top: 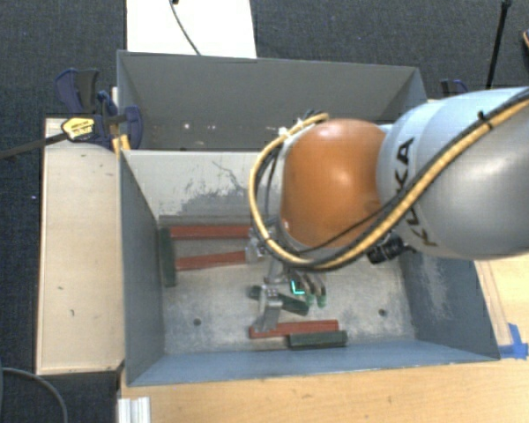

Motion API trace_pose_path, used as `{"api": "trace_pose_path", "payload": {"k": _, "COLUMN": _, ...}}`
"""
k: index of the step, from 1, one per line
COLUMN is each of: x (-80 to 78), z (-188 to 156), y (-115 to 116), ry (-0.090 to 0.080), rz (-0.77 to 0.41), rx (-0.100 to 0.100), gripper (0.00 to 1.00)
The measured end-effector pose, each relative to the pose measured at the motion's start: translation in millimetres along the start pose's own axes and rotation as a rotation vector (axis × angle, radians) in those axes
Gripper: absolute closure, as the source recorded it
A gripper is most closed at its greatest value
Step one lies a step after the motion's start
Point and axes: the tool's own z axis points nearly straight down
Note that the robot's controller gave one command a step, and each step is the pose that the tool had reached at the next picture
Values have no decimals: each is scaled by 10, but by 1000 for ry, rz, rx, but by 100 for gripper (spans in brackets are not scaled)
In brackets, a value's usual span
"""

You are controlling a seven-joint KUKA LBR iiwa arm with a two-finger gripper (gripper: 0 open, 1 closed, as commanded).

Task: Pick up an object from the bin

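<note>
My gripper (280, 300) sits low at the front middle of the grey bin (273, 104), by the left end of a flat red-brown bar (300, 328) with a dark green bar (319, 341) against its front side. I cannot tell whether my grip is open or closed. Black letters reading KUKA (404, 183) run along my silver arm (485, 192), beside its orange cover (331, 179).

The orange cover (326, 183) on the wrist hides the back middle of the bin (141, 263), and the gripper and its cables hide the three-o'clock ends of the upper red-brown bars (207, 232). The hand (271, 307) sits mostly beneath it. A small green thing (310, 300) beside the hand is too small to identify. The arm (476, 183) is cut off at three o'clock.
</note>
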Motion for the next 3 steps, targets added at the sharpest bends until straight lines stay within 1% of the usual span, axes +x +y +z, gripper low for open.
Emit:
{"api": "trace_pose_path", "payload": {"k": 1, "x": 35, "z": 1247, "y": -445, "ry": -6, "rz": -122, "rx": 0, "gripper": 0}}
{"api": "trace_pose_path", "payload": {"k": 2, "x": 35, "z": 1222, "y": -431, "ry": -7, "rz": -118, "rx": -1, "gripper": 100}}
{"api": "trace_pose_path", "payload": {"k": 3, "x": -84, "z": -169, "y": -203, "ry": -15, "rz": -140, "rx": -2, "gripper": 100}}
